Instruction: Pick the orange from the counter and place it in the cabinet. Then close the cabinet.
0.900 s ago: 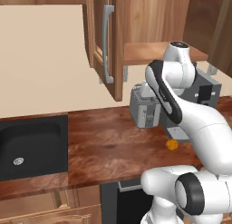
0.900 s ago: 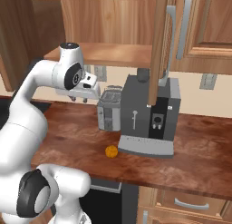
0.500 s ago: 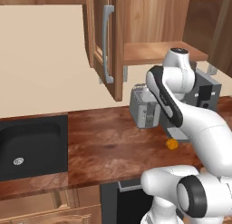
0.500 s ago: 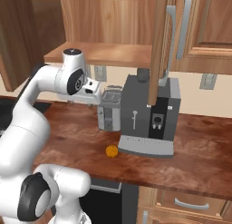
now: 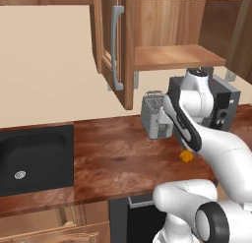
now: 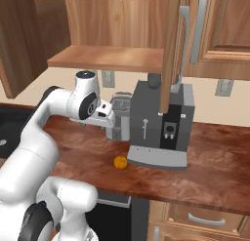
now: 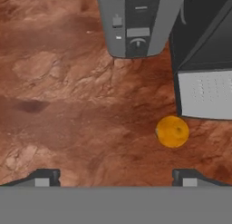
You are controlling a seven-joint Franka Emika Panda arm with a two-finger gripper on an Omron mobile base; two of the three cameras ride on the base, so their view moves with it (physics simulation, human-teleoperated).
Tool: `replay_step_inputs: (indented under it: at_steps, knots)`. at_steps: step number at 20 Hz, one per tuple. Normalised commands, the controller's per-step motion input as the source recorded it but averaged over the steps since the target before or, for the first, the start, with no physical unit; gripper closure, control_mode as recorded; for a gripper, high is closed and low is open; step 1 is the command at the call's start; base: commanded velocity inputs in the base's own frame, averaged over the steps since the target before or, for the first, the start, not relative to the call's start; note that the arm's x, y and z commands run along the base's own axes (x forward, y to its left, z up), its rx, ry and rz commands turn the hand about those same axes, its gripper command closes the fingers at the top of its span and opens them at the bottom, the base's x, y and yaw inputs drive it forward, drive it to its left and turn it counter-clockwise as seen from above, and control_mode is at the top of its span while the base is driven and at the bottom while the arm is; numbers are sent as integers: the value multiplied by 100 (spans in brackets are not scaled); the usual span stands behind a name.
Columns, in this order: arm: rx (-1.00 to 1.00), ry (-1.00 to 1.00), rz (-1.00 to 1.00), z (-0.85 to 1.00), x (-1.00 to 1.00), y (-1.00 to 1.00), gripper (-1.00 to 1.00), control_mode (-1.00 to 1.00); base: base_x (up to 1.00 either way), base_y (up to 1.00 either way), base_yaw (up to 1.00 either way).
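Hand view, pincer point(image 7: 116, 177) wide, orange point(image 7: 172, 131) beside coffee machine point(image 7: 204, 60) tray edge

toaster point(image 5: 156, 116): silver-grey, upright, toward the countertop's back edge, touching or just beside the coffee machine | coffee machine point(image 6: 158, 128): dark grey, grey drip tray facing the front edge | wall outlets point(image 6: 224, 87): grey, on the beige wall above the back edge
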Motion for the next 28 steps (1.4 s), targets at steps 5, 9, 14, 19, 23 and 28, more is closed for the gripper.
replay_step_inputs:
  at_steps: [5, 9, 14, 19, 23, 28]
  knots:
    - [0, 0, -8, -39, -2, -12, -100, -100, 0, 0, 0]
    - [0, 0, -10, -36, 0, -14, -100, -100, 0, 0, 0]
    - [0, 3, -12, -36, 0, -17, -100, -100, 0, 0, 0]
    - [0, 5, -16, -28, 0, -27, -100, -100, 0, 0, 0]
    - [0, 6, -15, -27, 0, -25, -100, -100, 0, 0, 0]
    - [0, 7, -14, -31, 0, -22, -100, -100, 0, 0, 0]
